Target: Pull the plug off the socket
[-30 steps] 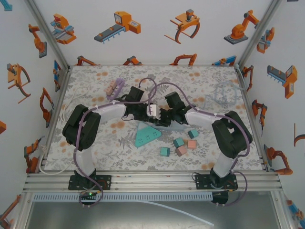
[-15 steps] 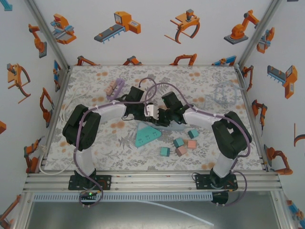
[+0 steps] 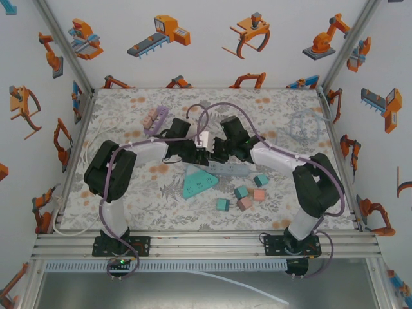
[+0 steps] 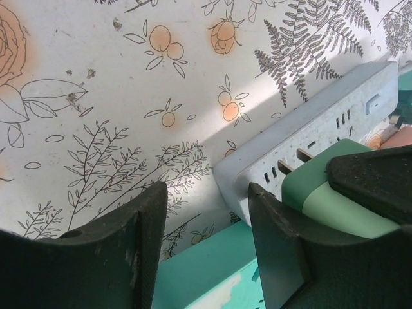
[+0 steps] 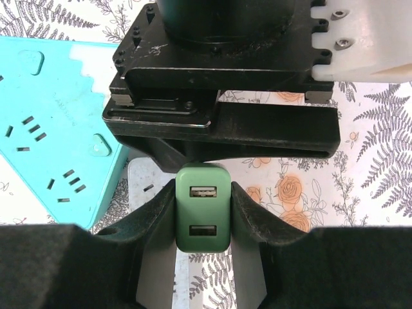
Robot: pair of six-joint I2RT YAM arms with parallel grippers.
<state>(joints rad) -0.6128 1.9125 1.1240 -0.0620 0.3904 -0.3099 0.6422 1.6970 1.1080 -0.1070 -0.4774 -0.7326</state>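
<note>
Right wrist, pincer (image 5: 203,215) clamps plug (image 5: 203,193) (socket (image 5: 153,277) beneath)

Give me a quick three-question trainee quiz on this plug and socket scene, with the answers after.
1. True or false: the right gripper is shut on the green plug.
2. The plug's prongs point into which one? A the teal strip, B the grey strip, C a pink strip.
3. How many USB ports show on the plug's face?
Key: 1 true; 2 B; 3 two.
</note>
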